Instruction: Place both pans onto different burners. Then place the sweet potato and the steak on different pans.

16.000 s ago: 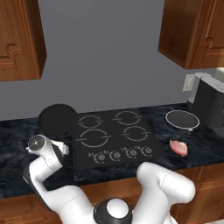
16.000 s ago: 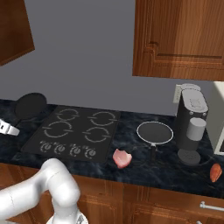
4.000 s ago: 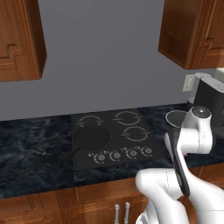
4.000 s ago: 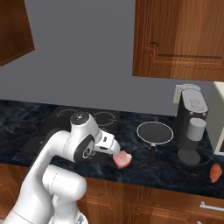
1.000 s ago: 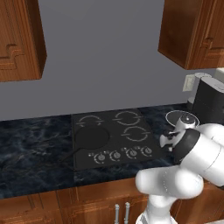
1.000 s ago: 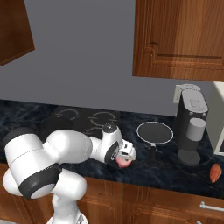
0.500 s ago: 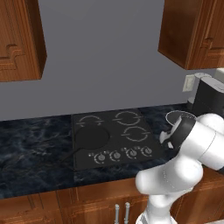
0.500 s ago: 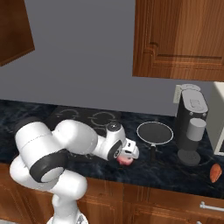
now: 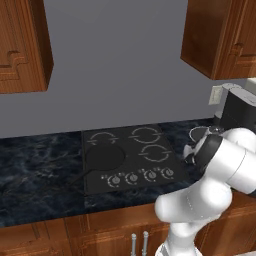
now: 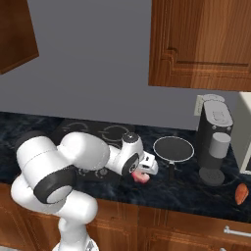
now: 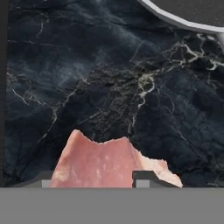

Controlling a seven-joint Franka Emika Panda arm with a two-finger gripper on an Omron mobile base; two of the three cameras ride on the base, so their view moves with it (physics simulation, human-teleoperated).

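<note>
Steak (image 11: 107,164) between gripper (image 11: 94,178) fingertips, silver-rimmed pan (image 10: 174,148) bare, black pan (image 9: 104,157) on burner

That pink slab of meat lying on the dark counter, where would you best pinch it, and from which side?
Probably across its narrow width, coming straight down from above: the steak lies flat on the counter, so only its thin edges offer the pincer any purchase.

Base views flank the cooktop (image 9: 130,157) — shared; hand view close, downward.
</note>
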